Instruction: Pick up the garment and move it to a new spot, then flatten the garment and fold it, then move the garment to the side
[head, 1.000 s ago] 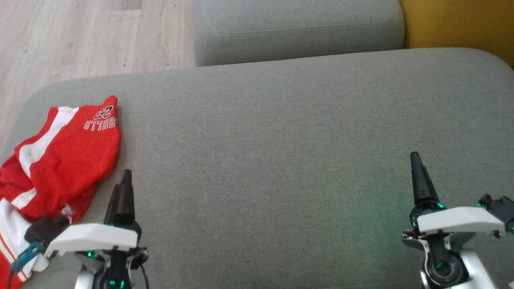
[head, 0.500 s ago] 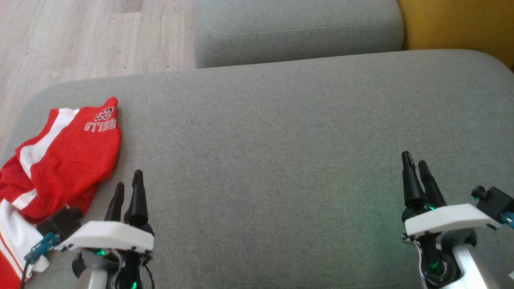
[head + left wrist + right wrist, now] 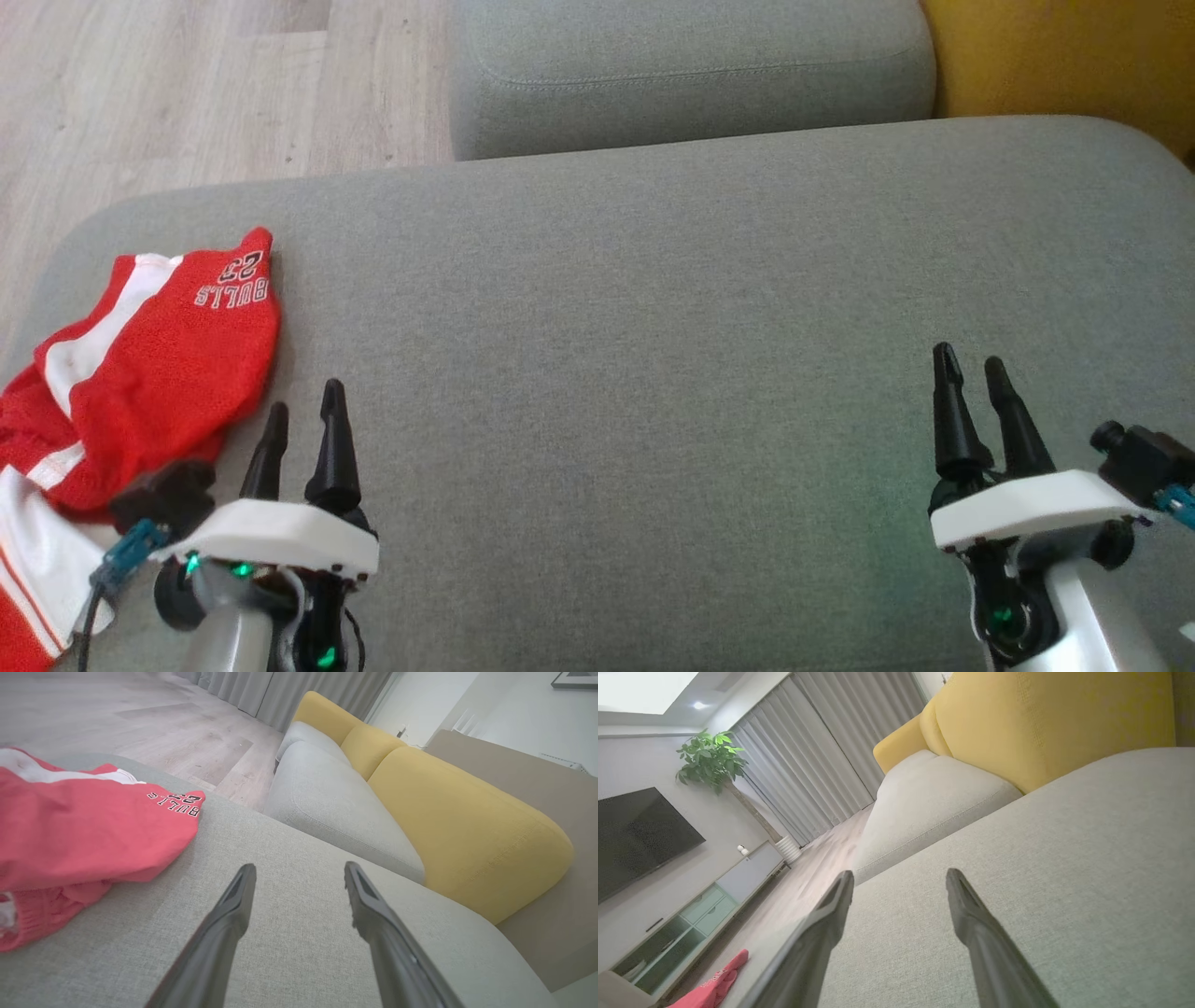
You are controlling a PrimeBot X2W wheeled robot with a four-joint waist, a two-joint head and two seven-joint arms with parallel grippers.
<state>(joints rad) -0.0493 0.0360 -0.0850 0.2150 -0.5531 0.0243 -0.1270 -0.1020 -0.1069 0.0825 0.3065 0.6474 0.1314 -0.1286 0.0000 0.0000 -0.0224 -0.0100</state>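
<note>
Left claw (image 3: 304,399): the two dark fingers stand apart with nothing between them, tips pointing toward the far edge of the grey seat cushion (image 3: 635,327). The tips do not touch the fabric. The white wrist block sits just behind the fingers, and the forearm drops out of the bottom of the head view. The claw is near the cushion's near-left corner.

Garment (image 3: 159,364): red mesh with white stripes and lettering "BULLS 23", lying crumpled along the left edge of the cushion. It is just beside the left claw, on that claw's left. The fingers are clear of the cloth, though the wrist's dark camera block overlaps it in the head view.

Right claw (image 3: 969,357): fingers likewise spread and empty, pointing the same way, with the wrist block tilted and the forearm below it. It is toward the near-right corner, well apart from the garment.

Surroundings: a second grey cushion (image 3: 691,65) lies beyond the far edge, a yellow backrest (image 3: 1055,56) at the far right, and wood floor (image 3: 187,84) off the left side
</note>
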